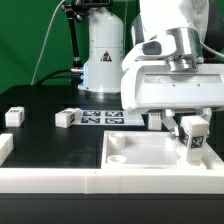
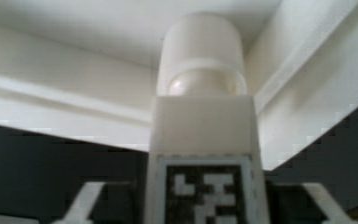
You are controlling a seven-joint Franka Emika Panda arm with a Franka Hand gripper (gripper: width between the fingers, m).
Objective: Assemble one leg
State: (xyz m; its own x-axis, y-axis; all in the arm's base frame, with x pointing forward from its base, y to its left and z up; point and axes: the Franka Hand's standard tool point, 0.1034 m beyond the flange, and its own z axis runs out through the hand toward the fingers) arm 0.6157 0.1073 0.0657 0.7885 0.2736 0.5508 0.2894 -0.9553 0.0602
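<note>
Over the near corner of the large white panel (image 1: 150, 152), on the exterior view's right, the end effector (image 1: 191, 126) pinches the leg (image 1: 193, 142) between its two fingers. The leg hangs upright with a tagged face towards the camera. I cannot tell whether its lower end touches the panel.

In the wrist view the leg (image 2: 206, 120) runs straight out from the end effector (image 2: 206, 203) as a white post with a rounded tip. Pale panel faces lie behind it. It has black-and-white square fiducial patterns on at least two adjacent faces (image 2: 91, 200); the blur makes the patterns hard to read.

Beyond the panel, the marker board (image 1: 100, 117) lies flat on the black surface (image 1: 50, 140) and shows two rows of similar tags. A second tagged block (image 1: 65, 118) sits just beside the board. A third block (image 1: 14, 116) stands well apart from the panel.

The panel has a raised rim, and a round socket (image 1: 120, 157) sits in its other near corner. To the exterior view's left of the panel the surface is open, bounded in front by a white rail (image 1: 60, 178).
</note>
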